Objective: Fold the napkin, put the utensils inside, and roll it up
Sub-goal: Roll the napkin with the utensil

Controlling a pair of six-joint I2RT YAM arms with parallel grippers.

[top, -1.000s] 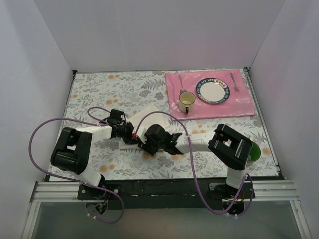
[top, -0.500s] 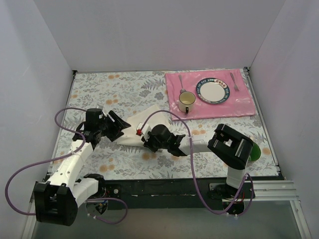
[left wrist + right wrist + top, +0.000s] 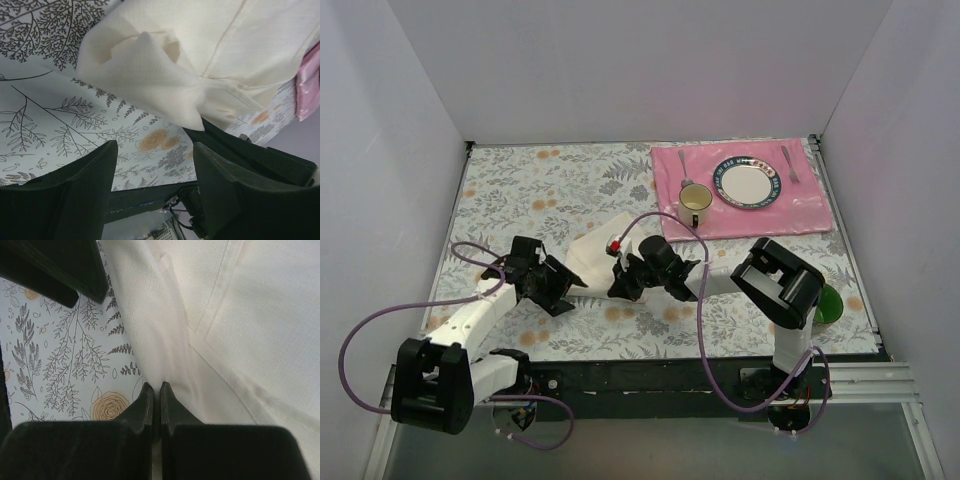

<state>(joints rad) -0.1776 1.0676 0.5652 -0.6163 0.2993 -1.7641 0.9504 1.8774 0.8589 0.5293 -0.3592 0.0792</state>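
The bench point(image 3: 540, 180) is covered in a pale sheet printed with grey leaves and orange blossoms. At its far right corner lies a pink rectangular placemat point(image 3: 800, 215). On the mat sits a round white plate with a dark patterned rim point(image 3: 748, 184). A small silver spoon point(image 3: 684, 163) lies just left of the plate and a silver fork point(image 3: 789, 163) just right of it, both pointing away from the near edge. A cream mug point(image 3: 694, 203) stands on the mat's near left part, close beside the plate. Near the bench's right edge a green round object point(image 3: 831, 304) shows, partly hidden.
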